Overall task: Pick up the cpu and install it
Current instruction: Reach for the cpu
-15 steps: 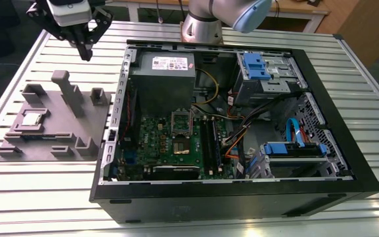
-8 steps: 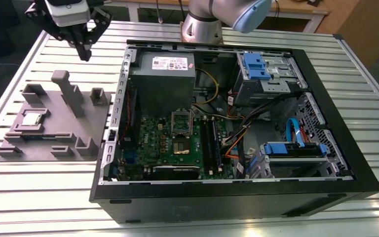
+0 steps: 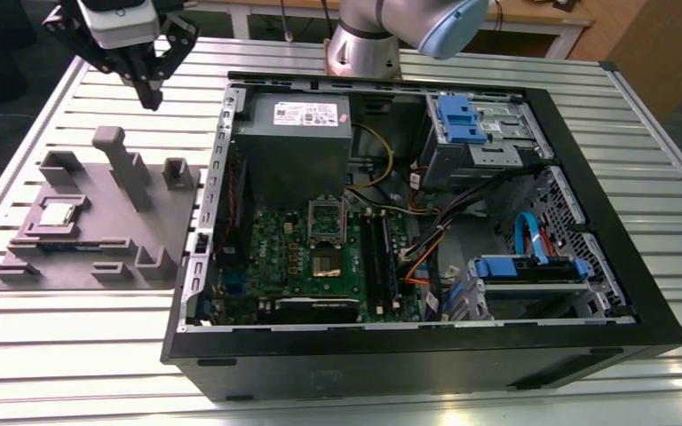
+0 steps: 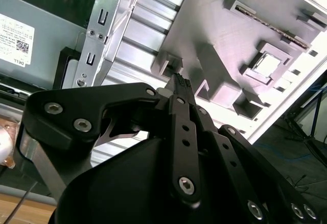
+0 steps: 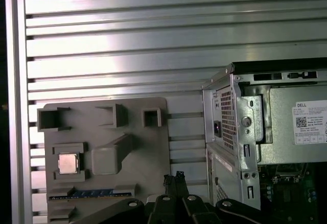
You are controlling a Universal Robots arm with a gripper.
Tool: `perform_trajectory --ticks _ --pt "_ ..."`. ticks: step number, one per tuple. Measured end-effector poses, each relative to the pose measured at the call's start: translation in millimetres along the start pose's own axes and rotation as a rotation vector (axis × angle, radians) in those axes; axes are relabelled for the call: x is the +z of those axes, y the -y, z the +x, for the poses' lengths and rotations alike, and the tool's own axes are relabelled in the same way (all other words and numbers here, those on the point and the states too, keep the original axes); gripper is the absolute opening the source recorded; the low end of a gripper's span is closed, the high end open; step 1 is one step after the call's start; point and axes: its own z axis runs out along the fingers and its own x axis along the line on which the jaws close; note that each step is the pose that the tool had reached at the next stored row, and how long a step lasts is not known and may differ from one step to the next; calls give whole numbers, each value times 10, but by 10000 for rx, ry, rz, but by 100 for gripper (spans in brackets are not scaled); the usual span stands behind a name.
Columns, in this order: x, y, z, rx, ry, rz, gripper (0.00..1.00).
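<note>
- The cpu (image 3: 57, 215) lies flat, metal top up, in a square recess of the grey moulded plate (image 3: 170, 226). It is on the half of the plate farther from the computer case (image 3: 376, 364). In the first wrist view the cpu (image 5: 68, 163) sits just beside the plate's large sloped block (image 5: 110, 155).
- Treat the cpu as light, thin and rigid. Its polished top looks slippery. Its underside is hidden and is probably delicate, so assume it tolerates no bending, scraping or dropping.
- The safest hold appears to be on two opposite edges of the darker rim, keeping pressure off the top face. You cannot tell from these views how much clearance the recess walls leave at those edges.
- The gripper (image 3: 149, 96) hangs high over the side of the plate that faces the case, well apart from the cpu. Its fingertips (image 5: 179, 177) are pressed together and hold nothing.
- The case stands just beside the plate, with its side panel off and the motherboard (image 3: 317, 257) exposed.
- The plate and the case both rest on the slatted metal table (image 3: 81, 355).
</note>
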Motion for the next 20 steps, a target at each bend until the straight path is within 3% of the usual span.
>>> perform_trajectory --ticks 20 --pt "15 4 46 2 -45 4 10"
